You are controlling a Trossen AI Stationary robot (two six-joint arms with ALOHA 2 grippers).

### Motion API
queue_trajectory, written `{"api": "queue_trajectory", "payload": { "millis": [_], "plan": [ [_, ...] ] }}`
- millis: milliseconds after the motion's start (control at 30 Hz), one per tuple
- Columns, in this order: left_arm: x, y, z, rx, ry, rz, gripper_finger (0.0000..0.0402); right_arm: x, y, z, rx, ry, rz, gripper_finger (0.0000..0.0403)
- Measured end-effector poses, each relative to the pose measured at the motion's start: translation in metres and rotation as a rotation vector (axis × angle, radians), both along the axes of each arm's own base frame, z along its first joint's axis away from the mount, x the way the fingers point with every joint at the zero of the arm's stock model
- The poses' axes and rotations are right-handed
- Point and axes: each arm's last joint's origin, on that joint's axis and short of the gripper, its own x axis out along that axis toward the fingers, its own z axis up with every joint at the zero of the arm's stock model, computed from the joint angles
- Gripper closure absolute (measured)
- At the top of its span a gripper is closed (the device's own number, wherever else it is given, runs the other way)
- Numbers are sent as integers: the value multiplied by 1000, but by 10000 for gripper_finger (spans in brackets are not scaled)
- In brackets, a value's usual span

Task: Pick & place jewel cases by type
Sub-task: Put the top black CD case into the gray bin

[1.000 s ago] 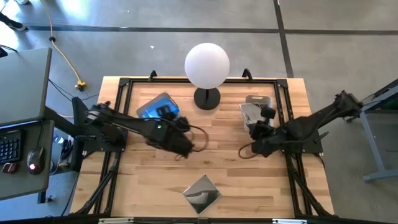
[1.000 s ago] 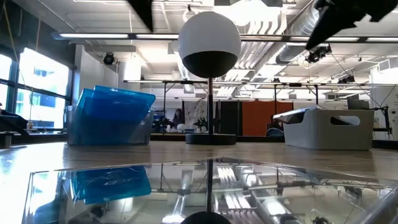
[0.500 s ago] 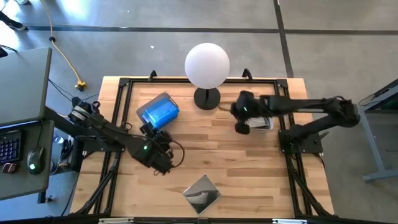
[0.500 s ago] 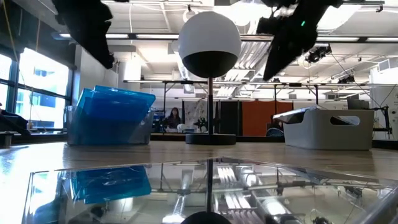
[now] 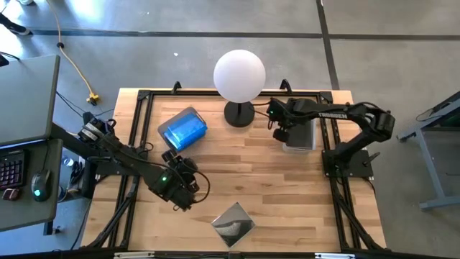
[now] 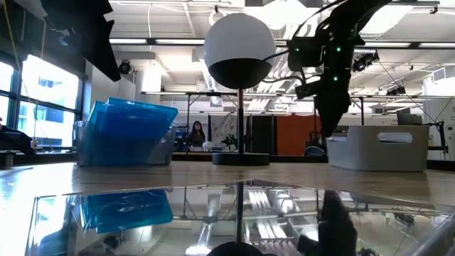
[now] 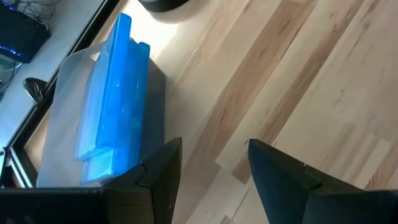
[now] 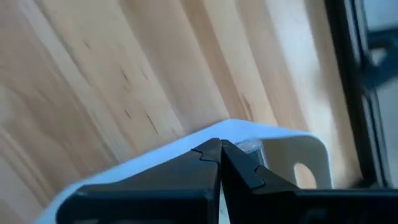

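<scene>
High view. My left tool (image 5: 188,203) hangs over the bare wood of the surface (image 5: 251,173), between the bin of blue cases (image 5: 183,128) and a lone dark case (image 5: 233,224) lying flat, corner-on, near the front edge. From above I cannot tell how its fingers stand. My right tool (image 5: 279,134) is at the near-left edge of the grey bin (image 5: 300,135) on the right, whose contents my arm largely hides. A white globe lamp (image 5: 239,76) on a black base stands between the two bins.

Low view. The blue cases (image 6: 131,124) stand tilted on edge in their bin, overlapping so that I cannot count them. The dark case (image 6: 234,217) fills the foreground, cut off by the picture's lower edge and mirroring the room. My right arm (image 6: 330,67) comes down in front of the grey bin (image 6: 380,148); its tool tip is not clear here. A person shows small, far behind.

Left wrist view. My left tool's fingers (image 7: 280,177) stand apart with nothing between them; the blue cases (image 7: 115,115) lie beyond, in their pale bin.

Right wrist view. My right tool's fingers (image 8: 239,165) are pressed together, empty, just over the grey bin's rim (image 8: 273,134).
</scene>
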Motion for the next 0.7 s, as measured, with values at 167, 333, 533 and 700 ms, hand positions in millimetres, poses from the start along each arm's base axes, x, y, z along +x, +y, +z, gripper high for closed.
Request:
{"api": "queue_trajectory", "payload": {
  "millis": [167, 333, 533, 700],
  "plan": [
    [0, 0, 0, 0, 0, 2, 220, -11, 1, 1, 3, 96, -37, 403],
    [0, 0, 0, -11, -13, 18, 220, -16, 8, 6, -23, 140, -30, 403],
    [0, 0, 0, -31, -9, 26, 220, -31, 26, 34, -60, 77, -19, 403],
    [0, 0, 0, -46, -26, 49, 220, -47, 44, 64, -57, -112, -14, 403]
  ]
}}
